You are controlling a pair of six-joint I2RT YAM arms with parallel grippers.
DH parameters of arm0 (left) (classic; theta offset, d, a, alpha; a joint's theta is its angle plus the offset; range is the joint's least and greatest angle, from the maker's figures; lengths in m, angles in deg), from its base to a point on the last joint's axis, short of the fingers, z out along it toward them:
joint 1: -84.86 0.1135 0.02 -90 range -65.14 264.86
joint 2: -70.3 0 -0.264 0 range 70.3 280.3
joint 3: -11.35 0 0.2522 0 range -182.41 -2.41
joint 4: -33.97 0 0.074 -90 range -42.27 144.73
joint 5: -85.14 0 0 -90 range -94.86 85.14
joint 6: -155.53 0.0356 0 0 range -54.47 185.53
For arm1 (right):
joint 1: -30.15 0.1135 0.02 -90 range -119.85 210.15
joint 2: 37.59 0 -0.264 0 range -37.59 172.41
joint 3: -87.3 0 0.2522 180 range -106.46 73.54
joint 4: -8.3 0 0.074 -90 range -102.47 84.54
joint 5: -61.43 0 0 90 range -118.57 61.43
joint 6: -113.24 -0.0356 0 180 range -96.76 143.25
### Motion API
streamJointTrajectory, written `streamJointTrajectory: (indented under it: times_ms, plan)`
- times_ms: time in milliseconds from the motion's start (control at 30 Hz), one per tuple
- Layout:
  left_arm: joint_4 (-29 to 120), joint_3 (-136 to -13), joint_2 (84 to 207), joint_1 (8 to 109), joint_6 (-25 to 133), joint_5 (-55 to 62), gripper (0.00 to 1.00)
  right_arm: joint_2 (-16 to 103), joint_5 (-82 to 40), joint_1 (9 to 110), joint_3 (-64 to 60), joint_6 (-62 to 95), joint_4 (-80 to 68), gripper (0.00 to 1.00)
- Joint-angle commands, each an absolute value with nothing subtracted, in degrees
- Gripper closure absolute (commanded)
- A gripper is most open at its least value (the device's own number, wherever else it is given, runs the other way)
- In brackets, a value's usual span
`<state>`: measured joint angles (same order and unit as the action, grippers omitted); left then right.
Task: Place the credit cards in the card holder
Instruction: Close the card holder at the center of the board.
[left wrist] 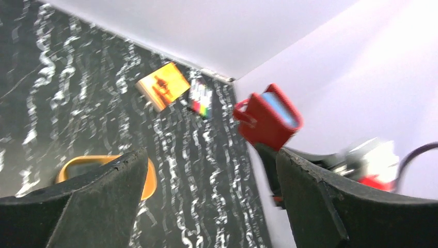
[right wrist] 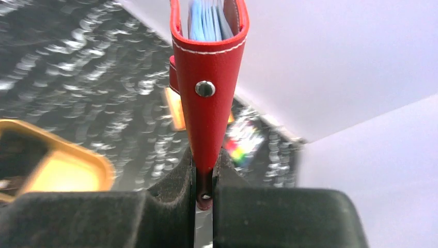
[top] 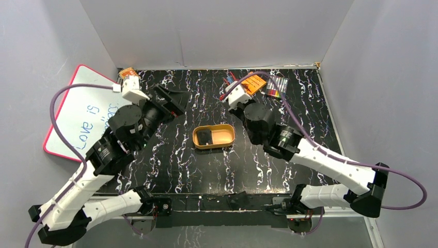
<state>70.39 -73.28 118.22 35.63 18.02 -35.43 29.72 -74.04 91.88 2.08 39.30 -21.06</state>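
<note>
On the near black marbled tabletop (top: 170, 170) sits a tan oval tray (top: 223, 137) holding a dark credit card (top: 205, 137); grey walls enclose it. Left gripper (left wrist: 209, 165) points back-right, fingers wide apart. Right gripper (right wrist: 205, 170) is raised, clamped on the upright red card holder (right wrist: 206, 103).

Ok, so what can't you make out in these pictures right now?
Right wrist view: the card holder has its pockets blurred and cut off by the top edge.
Top view: the holder is mostly hidden under the right wrist.
Top view: the dark shape in the tray is too small to tell whether it is cards, or how many.
Left wrist view: one jaw covers most of the tray.
</note>
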Motion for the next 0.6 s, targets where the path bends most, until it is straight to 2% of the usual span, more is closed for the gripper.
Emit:
streamJointTrajectory:
  times_ms: [0,133,233,567]
  plan:
    - [61.6,-78.9,123.5,35.8,22.6,-29.9,0.09,27.8,-87.4,93.3,11.6,86.2,23.5,1.00]
    - [54.9,-78.1,125.4,35.8,23.3,-25.0,0.09,27.5,-81.0,96.0,21.8,109.7,51.0,1.00]
    - [53.3,-78.5,126.9,35.8,23.1,-23.2,0.09,28.1,-76.5,97.7,26.4,122.3,62.5,1.00]
    - [42.7,-69.7,125.1,35.8,18.8,-15.9,0.08,29.2,-75.1,102.2,27.4,128.5,66.2,1.00]
